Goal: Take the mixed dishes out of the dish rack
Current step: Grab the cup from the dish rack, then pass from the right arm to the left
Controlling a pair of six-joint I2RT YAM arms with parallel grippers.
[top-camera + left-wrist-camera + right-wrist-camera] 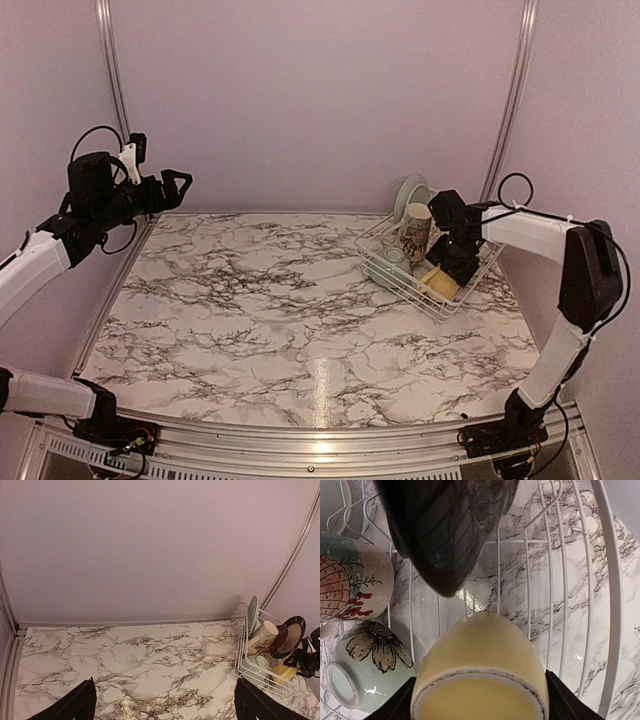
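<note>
Table [270,310]: glossy marble-print top. It would be a hard landing for anything dropped.

Dish rack [400,290]: white wire with raised sides, at the table's far right corner, set skew to the edge. All five dishes are inside. It looks light. If a dish catches a wire on the way up, I'd expect the whole rack to drag or tip.

Plates: the pale-green plate [408,195] stands on edge at the rack's far end. The red plate [292,635], black-rimmed, leans on edge at the right side. In the right wrist view its dark back hangs directly over the yellow mug. This looks like the main hazard, since a straight lift could knock the plate over onto the other dishes.

Cream mug [415,230]: the taller one, printed in coral red and green, just beside the green plate.

Pale-green bowl [365,665]: tipped over, with a dark flower on its outer wall, close to the yellow mug. A sideways pull could nudge it.

Yellow mug [480,670]: lies on its side on the rack floor. Smooth glaze, with a pale speckled ring facing the wrist camera; mouth or foot, cannot tell. No handle shows. The rounded, slick wall could squirt out of a shallow pinch.

Right gripper [480,707]: down in the rack, one finger on each side of the yellow mug, spread to about its width. Cannot tell whether they press on it.

Left gripper [165,707]: raised over the table's far left edge, fingers wide apart with nothing between them.
</note>
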